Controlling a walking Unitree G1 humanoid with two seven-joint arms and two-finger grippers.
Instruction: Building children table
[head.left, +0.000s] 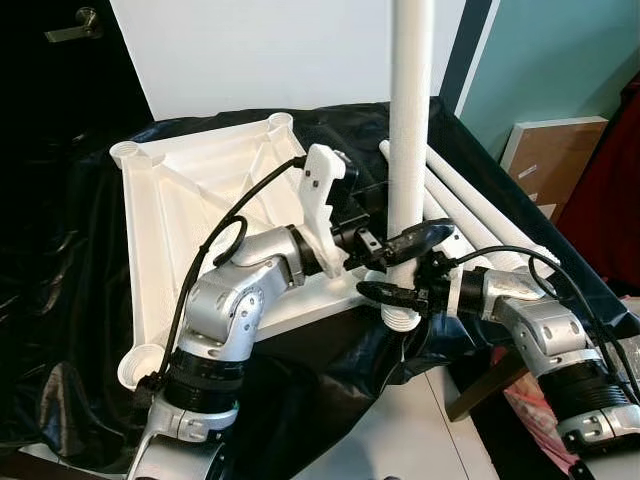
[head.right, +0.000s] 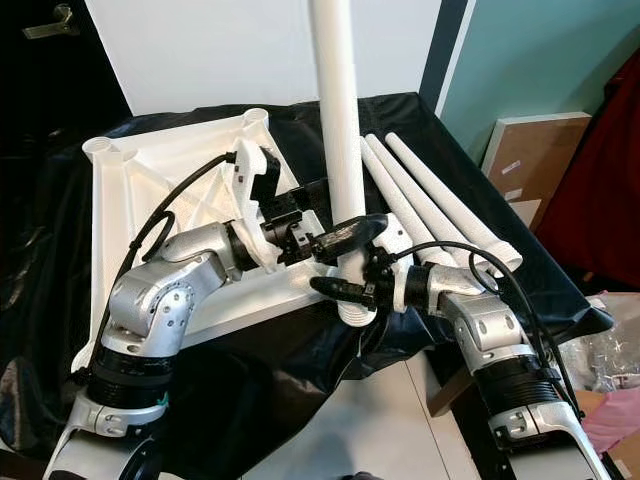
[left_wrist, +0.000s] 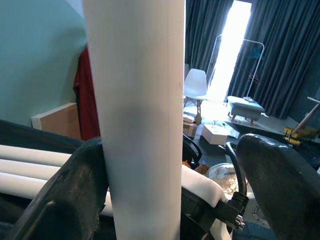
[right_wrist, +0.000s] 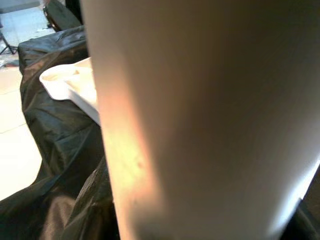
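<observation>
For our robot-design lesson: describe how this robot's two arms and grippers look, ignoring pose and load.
Both arms are silver metal with ribbed black joint rings and loose black cables looping along them. The left gripper has a white plastic wrist housing and long glossy black fingers; the right gripper has matching black fingers.

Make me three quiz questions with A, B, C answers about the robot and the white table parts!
1. Where is the upright leg?
A. at the near corner of the table top
B. on the floor
C. on a chair

2. How many spare legs lie on the black cloth?
A. one
B. three
C. six

3. How is the table top lying?
A. on edge
B. smooth side up
C. ribbed underside up

Answers: 1 A, its threaded end hangs in the air near that corner. 2 B, three lie side by side. 3 C, ribs and corner sockets face up.
</observation>
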